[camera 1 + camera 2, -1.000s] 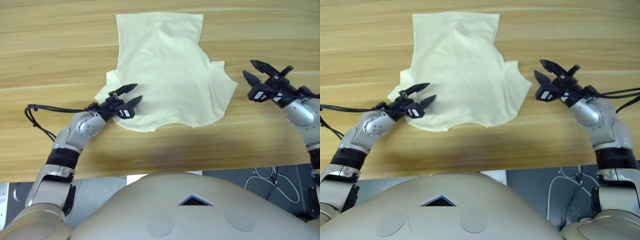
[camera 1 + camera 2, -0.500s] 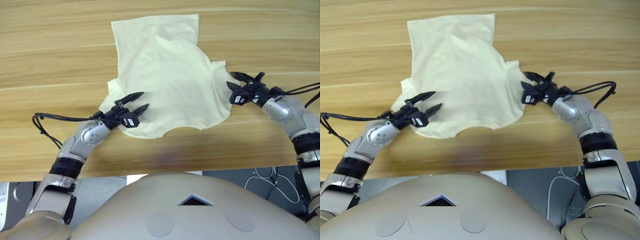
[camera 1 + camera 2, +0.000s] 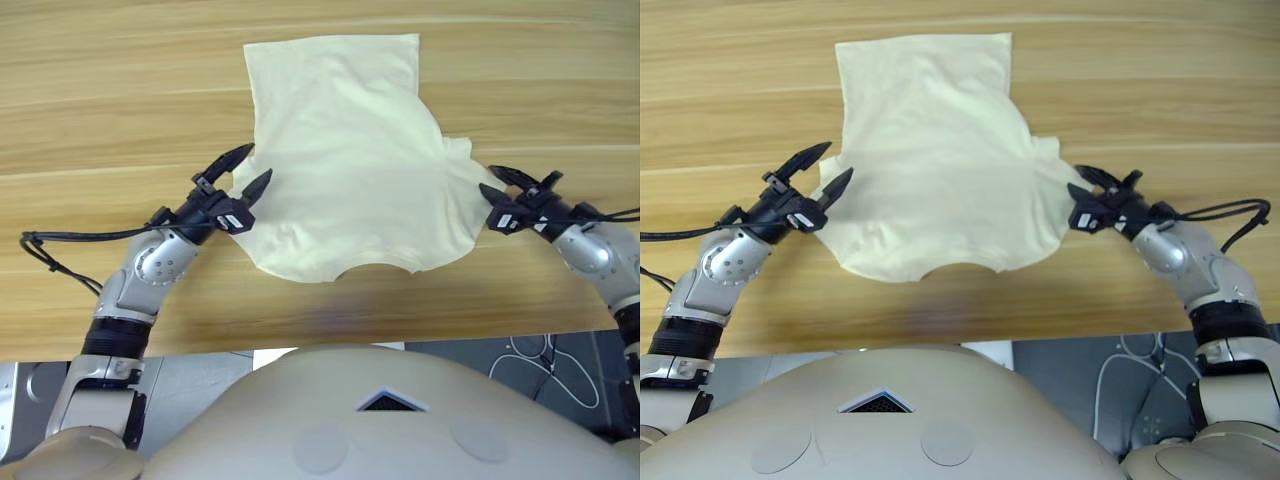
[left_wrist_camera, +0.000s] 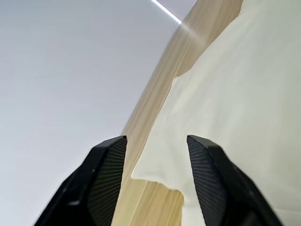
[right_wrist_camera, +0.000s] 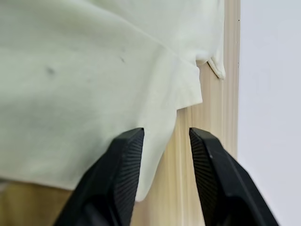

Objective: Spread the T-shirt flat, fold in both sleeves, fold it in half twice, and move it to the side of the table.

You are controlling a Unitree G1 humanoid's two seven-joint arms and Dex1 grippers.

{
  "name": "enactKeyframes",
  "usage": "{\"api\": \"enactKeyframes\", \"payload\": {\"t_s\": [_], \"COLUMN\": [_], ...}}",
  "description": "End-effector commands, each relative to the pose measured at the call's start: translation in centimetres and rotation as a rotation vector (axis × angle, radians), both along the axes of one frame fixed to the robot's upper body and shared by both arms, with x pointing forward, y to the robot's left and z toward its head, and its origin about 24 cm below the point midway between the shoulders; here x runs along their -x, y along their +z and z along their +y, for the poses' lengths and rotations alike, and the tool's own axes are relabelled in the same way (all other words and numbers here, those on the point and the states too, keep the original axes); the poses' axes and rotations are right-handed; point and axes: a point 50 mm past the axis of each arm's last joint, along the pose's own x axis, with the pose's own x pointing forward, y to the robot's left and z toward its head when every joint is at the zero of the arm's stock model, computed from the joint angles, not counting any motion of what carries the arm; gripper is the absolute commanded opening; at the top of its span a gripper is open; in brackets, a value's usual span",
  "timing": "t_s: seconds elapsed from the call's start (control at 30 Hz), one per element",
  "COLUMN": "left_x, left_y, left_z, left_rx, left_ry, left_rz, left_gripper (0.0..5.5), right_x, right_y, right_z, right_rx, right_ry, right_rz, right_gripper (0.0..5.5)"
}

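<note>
T-shirt (image 3: 350,150) on table (image 3: 100,100), left gripper (image 3: 259,161), right gripper (image 3: 487,178) — jaws apart

Table (image 3: 120,110) room flanking the T-shirt (image 3: 350,170)

Shirt (image 3: 350,170): soft matt cloth, lightly creased. Desk (image 3: 120,100): smooth wood grain, faint sheen. Left tool (image 4: 156,137), right tool (image 5: 166,129): black, finely ribbed matt pads (image 4: 110,169).

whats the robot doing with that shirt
A humanoid robot is working a pale yellow T-shirt on a wooden table. The left gripper is open at the shirt's left edge, the right gripper open at its right sleeve; neither grips the cloth. The shirt lies rumpled, neck toward the robot, with no fold made yet.
</note>
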Motion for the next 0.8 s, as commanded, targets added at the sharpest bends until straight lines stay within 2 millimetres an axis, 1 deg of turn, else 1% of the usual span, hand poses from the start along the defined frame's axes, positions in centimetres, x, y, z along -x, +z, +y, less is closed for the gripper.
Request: {"api": "enactKeyframes", "payload": {"t_s": [0.03, 0.13, 0.2, 0.27, 0.37, 0.43, 0.5, 0.53, 0.6, 0.7, 0.8], "left_x": [0.3, 1.0, 1.6, 2.0, 2.1, 2.0, 2.0, 2.1, 2.6, 4.2, 5.1], "left_y": [-0.4, -1.6, -2.3, -2.7, -2.8, -2.9, -2.9, -2.9, -3.4, -4.7, -4.8], "left_z": [1.1, 1.3, 1.4, 1.6, 1.7, 1.5, 1.3, 1.3, 1.0, 0.8, 1.4], "left_rx": [-0.032, -0.073, -0.098, -0.113, -0.115, -0.117, -0.117, -0.115, -0.128, -0.193, -0.256], "left_ry": [0.04, 0.029, 0.017, 0.018, 0.019, 0.013, 0.004, -0.001, -0.029, -0.094, -0.147], "left_rz": [0.036, 0.107, 0.152, 0.176, 0.18, 0.177, 0.173, 0.175, 0.217, 0.321, 0.387], "left_gripper": [2.38, 2.38, 2.38, 2.38, 2.38, 2.38, 2.38, 2.38, 2.38, 2.38, 2.38], "right_x": [1.6, 1.1, 1.1, 1.5, 0.8, 0.5, -0.5, -1.0, -1.4, -1.5, -2.0], "right_y": [-0.7, 0.0, 0.4, 0.9, 2.7, 4.2, 5.7, 6.1, 6.2, 5.7, 5.1], "right_z": [0.2, 0.9, 0.7, 0.6, 0.6, 1.1, 1.5, 1.7, 2.4, 3.4, 4.7], "right_rx": [0.021, -0.018, -0.019, -0.028, -0.056, -0.11, -0.13, -0.134, -0.144, -0.145, -0.116], "right_ry": [0.026, 0.036, 0.024, 0.036, 0.036, 0.063, 0.07, 0.07, 0.096, 0.129, 0.182], "right_rz": [0.084, 0.047, 0.034, 0.055, -0.018, -0.053, -0.136, -0.167, -0.182, -0.168, -0.146], "right_gripper": [1.78, 1.78, 1.78, 1.78, 1.78, 1.78, 1.78, 1.78, 1.78, 1.78, 1.78]}}
